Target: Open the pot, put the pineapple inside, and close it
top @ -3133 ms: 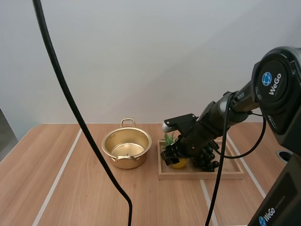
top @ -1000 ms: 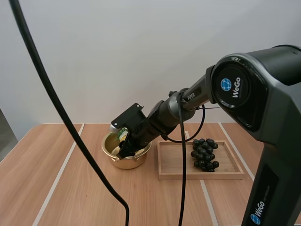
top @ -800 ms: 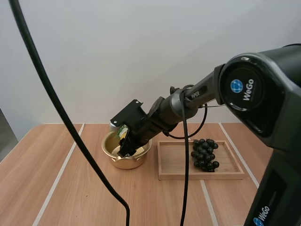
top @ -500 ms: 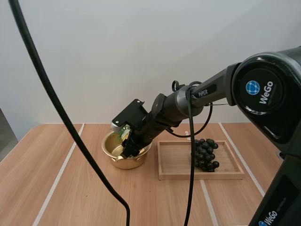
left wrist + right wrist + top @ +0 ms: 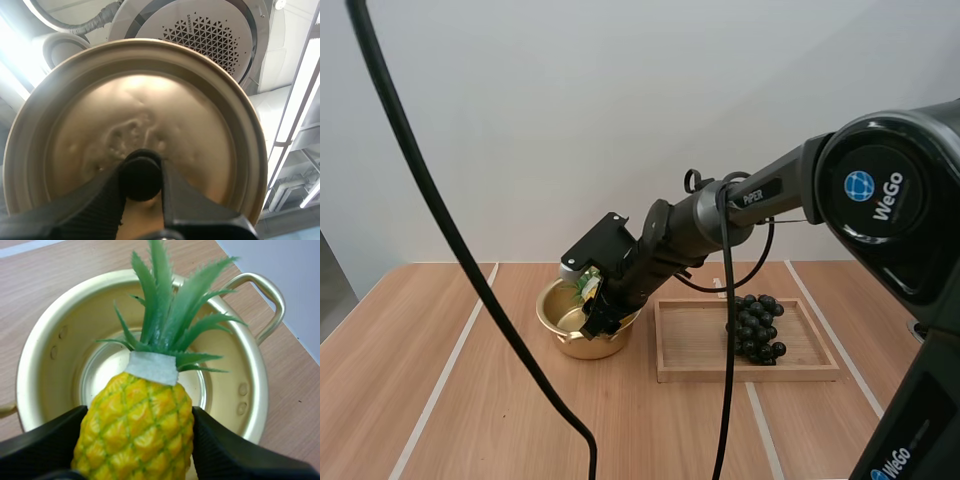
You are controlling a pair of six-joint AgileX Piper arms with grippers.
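**RIGHT FINGERS HOLD PINEAPPLE OVER OPEN POT; LEFT FINGERS HOLD LID**

**Clearances.** Left of the pot (image 5: 570, 345), the tabletop (image 5: 450, 400) is bare wood out to its left edge. The pot stands uncovered near the middle of the tabletop, with one loop handle toward the far wall. Its right side is just beside the left rim of the wooden tray (image 5: 745, 374). The bunch of grapes (image 5: 753, 328) lies in the tray's right half, and the left half is bare board.

**Obstructed detail.** In the high view the right arm crosses the pot's right rim and covers part of its interior. The right gripper (image 5: 596, 320) hides most of the pineapple (image 5: 135, 425) there (a little green shows beside the wrist). In the right wrist view the base of the fruit is cut off, so contact with the pot floor cannot be judged.

**Fingers.**
- The left gripper (image 5: 142, 187) has its fingers (image 5: 90, 200) closed on the black knob (image 5: 141, 172) of the lid (image 5: 190, 125). The lid's knob side faces the wrist.
- The right fingers (image 5: 45, 442) stand one fruit-width apart and press both flanks of the pineapple. The fruit is over the pot's mouth, with its crown pointing toward the far handle.
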